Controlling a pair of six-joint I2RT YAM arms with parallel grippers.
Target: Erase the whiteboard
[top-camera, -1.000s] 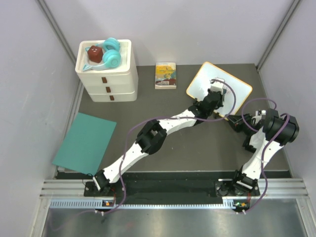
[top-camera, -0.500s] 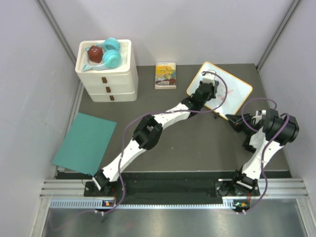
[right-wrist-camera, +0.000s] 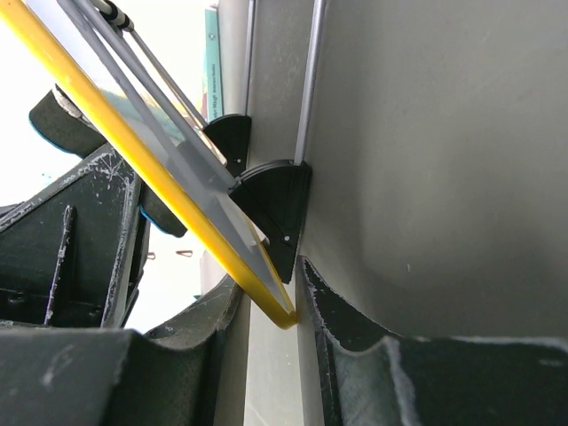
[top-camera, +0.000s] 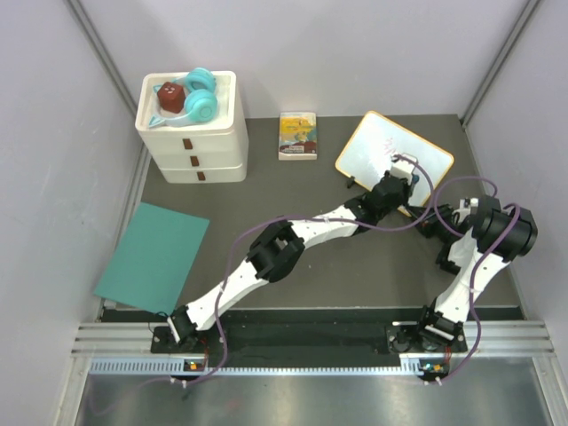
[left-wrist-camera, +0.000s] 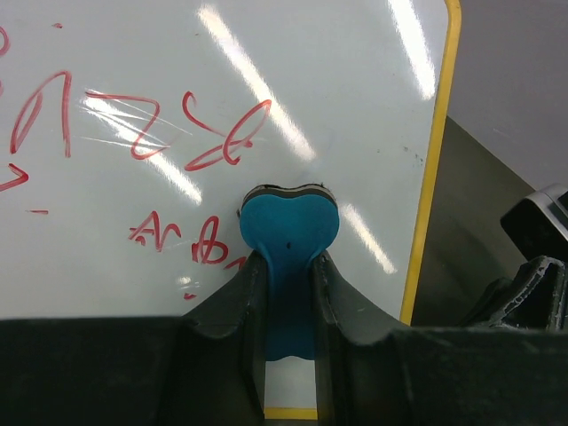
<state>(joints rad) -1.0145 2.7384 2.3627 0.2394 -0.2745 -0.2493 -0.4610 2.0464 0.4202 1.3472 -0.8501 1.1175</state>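
The whiteboard (top-camera: pixel 377 146) with its yellow frame stands tilted at the back right. In the left wrist view the whiteboard (left-wrist-camera: pixel 177 71) carries red scribbles (left-wrist-camera: pixel 133 124). My left gripper (left-wrist-camera: pixel 288 266) is shut on a blue eraser (left-wrist-camera: pixel 288 226) pressed flat on the board near its right frame edge. From above, the left gripper (top-camera: pixel 404 169) is over the board's near right part. My right gripper (right-wrist-camera: pixel 271 311) is shut on the whiteboard's yellow frame (right-wrist-camera: pixel 151 169) at a corner, beside its black feet (right-wrist-camera: pixel 275 195). It shows at the board's near right edge (top-camera: pixel 433 220) from above.
A white drawer unit (top-camera: pixel 191 133) stands at the back left with teal headphones (top-camera: pixel 200 98) on top. A small yellow picture book (top-camera: pixel 297 135) lies left of the board. A teal sheet (top-camera: pixel 153 256) lies at the left. Grey walls close in both sides.
My left gripper with the eraser swept from the board's middle to its upper left, then down to its near right part. The right gripper has held still on the frame.
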